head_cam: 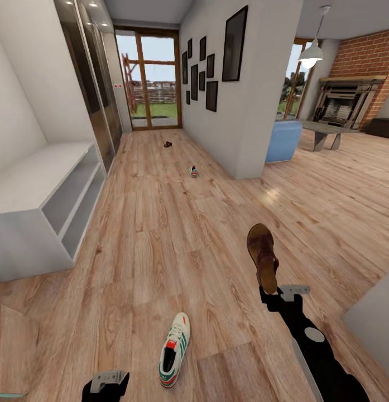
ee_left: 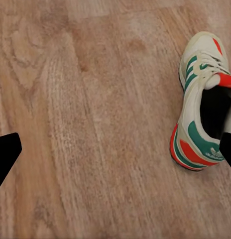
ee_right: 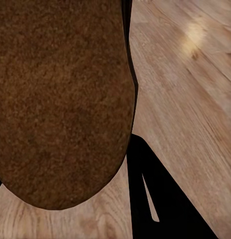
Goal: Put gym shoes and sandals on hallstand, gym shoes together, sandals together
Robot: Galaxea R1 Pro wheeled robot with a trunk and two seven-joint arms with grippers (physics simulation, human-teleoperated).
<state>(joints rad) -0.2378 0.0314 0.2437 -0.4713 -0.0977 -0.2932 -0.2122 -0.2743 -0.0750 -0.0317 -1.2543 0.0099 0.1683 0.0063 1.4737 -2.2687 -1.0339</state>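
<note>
Left gripper [head_cam: 106,384] hung low over the floor [head_cam: 161,234], its jaws spread wide with nothing between them. A gym shoe [head_cam: 174,350] lay on the planks just to its right, close by, long axis running away from the robot, toe pointing forward and heel toward the robot. In the left wrist view the same shoe [ee_left: 202,102] sat off to one side of the open jaws rather than between them, so the gripper would need to shift sideways toward the shoe before closing.

Further left and ahead stood a pale low shelf unit [head_cam: 46,209] against the wall; whether it was the rack was unclear.

Down the corridor, the second gym shoe [head_cam: 193,171] and a small dark thing, likely the other sandal [head_cam: 168,144], lay well apart on the floor.

On the right, the right gripper [head_cam: 270,290] pinched a brown sandal [head_cam: 262,250] by one end, holding it clear of the floor, its length pointing forward. The left arm was plainly the nearer one to the near shoe.
</note>
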